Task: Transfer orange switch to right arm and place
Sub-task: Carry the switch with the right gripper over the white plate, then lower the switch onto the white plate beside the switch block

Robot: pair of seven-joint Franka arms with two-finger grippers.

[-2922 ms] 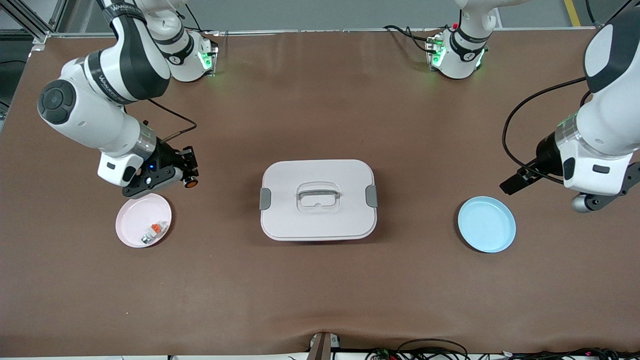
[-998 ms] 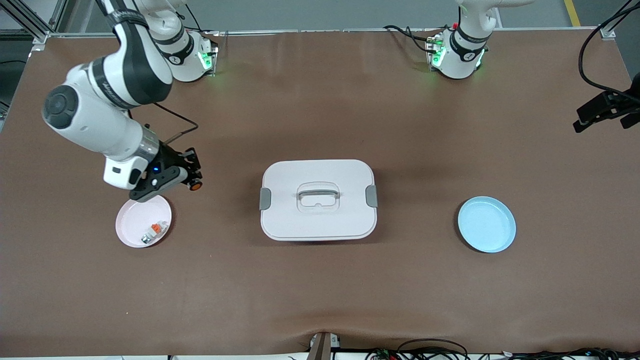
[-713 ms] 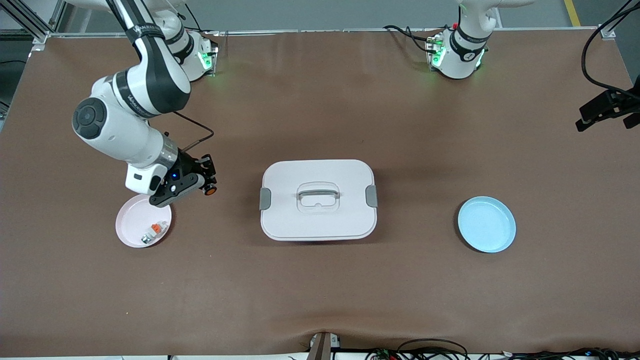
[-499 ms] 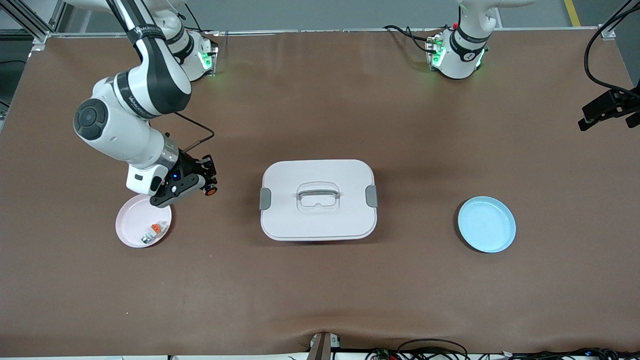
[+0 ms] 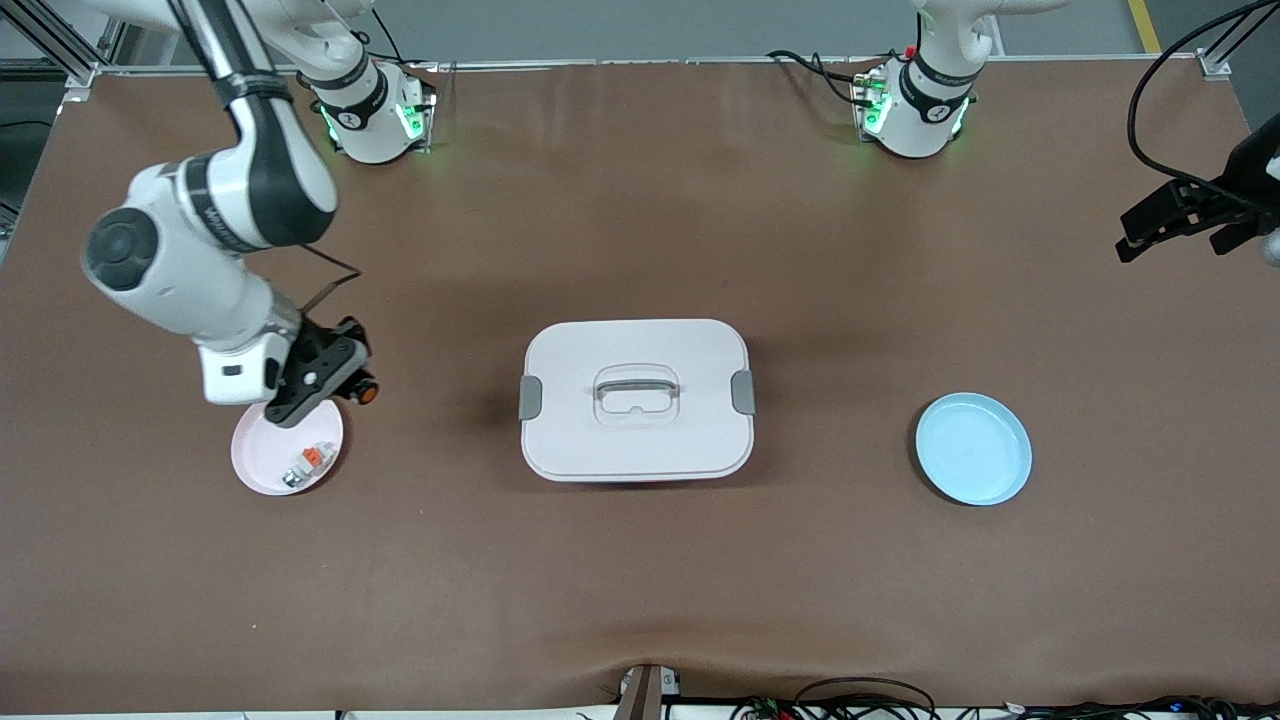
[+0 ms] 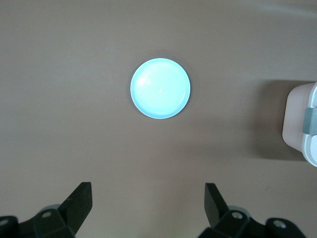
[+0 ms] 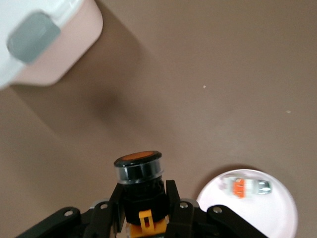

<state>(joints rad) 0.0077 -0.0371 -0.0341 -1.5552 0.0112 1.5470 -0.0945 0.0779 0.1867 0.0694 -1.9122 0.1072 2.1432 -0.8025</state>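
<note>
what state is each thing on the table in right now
orange switch: held in the right gripper, over the table beside the pink plate
left gripper: fingers open, holding nothing, waiting
lidded box: lid on
pink plate: holds a small white-and-grey piece
blue plate: bare

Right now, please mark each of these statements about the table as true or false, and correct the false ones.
1. The right gripper holds the orange switch. True.
2. The left gripper has its fingers shut. False: they are open and hold nothing.
3. The pink plate holds a white-and-grey piece. True.
4. The blue plate holds the orange switch. False: it holds nothing.
5. The lidded box stands between the two plates. True.
</note>
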